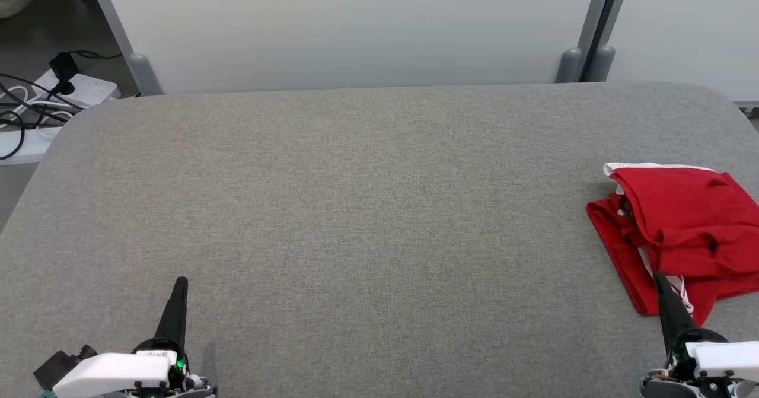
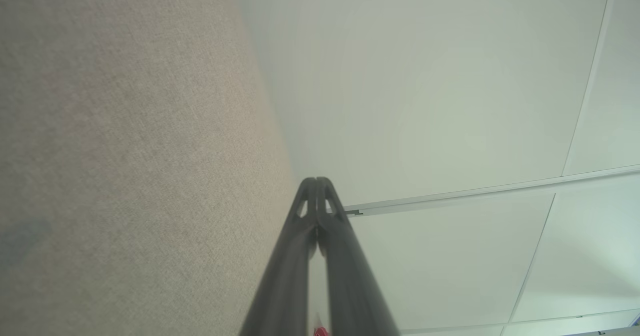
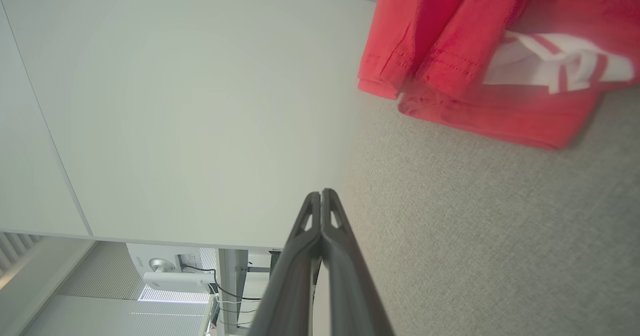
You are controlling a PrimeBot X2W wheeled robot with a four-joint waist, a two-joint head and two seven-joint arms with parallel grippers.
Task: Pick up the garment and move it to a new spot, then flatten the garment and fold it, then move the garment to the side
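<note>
The garment [image 1: 682, 232] is a folded red piece with white trim, lying at the right edge of the grey table [image 1: 356, 208]. The right wrist view shows its hems and a white striped part, the garment [image 3: 480, 65] at the upper right. My right gripper [image 1: 659, 279] is shut and empty, its tip in front of the garment's near edge. In the right wrist view my right gripper [image 3: 321, 193] has both fingers pressed together. At the lower left my left gripper [image 1: 181, 282] is shut and empty, far from the cloth. The left gripper [image 2: 316, 181] shows closed tips.
A white partition wall [image 1: 356, 30] runs along the table's far edge, with grey posts [image 1: 584, 60] at the right. A power strip and black cables [image 1: 53, 95] lie on the floor past the table's far left corner.
</note>
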